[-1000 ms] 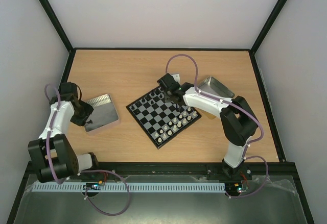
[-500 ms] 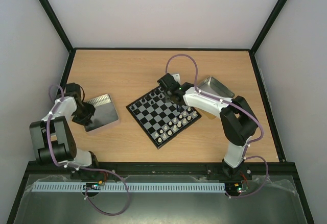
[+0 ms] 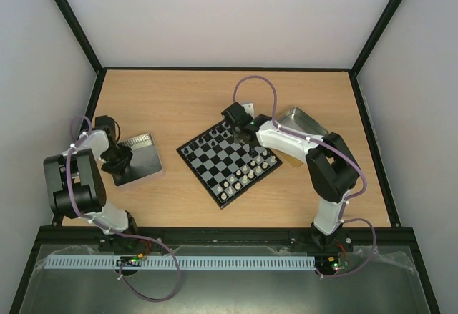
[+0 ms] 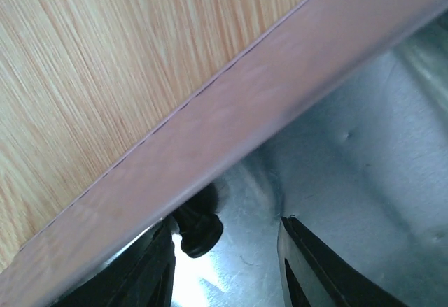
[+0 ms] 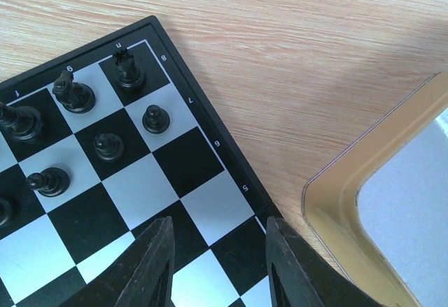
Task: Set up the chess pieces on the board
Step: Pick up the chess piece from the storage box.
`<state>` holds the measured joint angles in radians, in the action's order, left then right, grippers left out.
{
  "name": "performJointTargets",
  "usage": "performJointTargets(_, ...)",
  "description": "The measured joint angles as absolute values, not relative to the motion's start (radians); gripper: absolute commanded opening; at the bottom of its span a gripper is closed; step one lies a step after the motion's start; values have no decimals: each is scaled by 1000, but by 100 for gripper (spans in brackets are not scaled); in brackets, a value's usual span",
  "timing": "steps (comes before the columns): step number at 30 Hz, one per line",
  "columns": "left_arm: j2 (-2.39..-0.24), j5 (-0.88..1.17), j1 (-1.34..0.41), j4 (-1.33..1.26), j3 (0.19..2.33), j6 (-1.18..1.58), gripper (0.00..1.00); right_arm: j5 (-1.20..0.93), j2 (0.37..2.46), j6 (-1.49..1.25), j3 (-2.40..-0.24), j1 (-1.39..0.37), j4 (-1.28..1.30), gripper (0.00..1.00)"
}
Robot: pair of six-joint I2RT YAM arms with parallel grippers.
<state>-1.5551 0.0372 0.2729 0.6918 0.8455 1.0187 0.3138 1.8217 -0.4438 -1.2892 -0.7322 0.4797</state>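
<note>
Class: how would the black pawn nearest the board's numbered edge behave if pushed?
Probably very light: the pawn fills only part of its square. Likely to tip, being slim above a small round base. On the smooth-looking board it may slide.

Top view bright, even overhead light, soft shadows under the arms on the table [image 3: 179,99]. Left wrist view close and blurred, white glare on the tin [image 4: 350,153] floor. Right wrist view sharp on the board [image 5: 105,202], faint shade on the table beside it.
</note>
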Motion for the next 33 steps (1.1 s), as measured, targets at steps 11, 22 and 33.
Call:
performJointTargets(11, -1555, -119, 201, 703, 865, 1087, 38, 326, 1826, -432, -1302, -729, 488, 35)
performJointTargets(22, -1555, -150, 201, 690, 830, 1134, 26, 333, 1826, -429, -1302, -719, 488, 35)
performJointTargets(33, -1555, -159, 193, 672, 826, 1147, 15, 334, 1826, -426, -1302, -701, 488, 35)
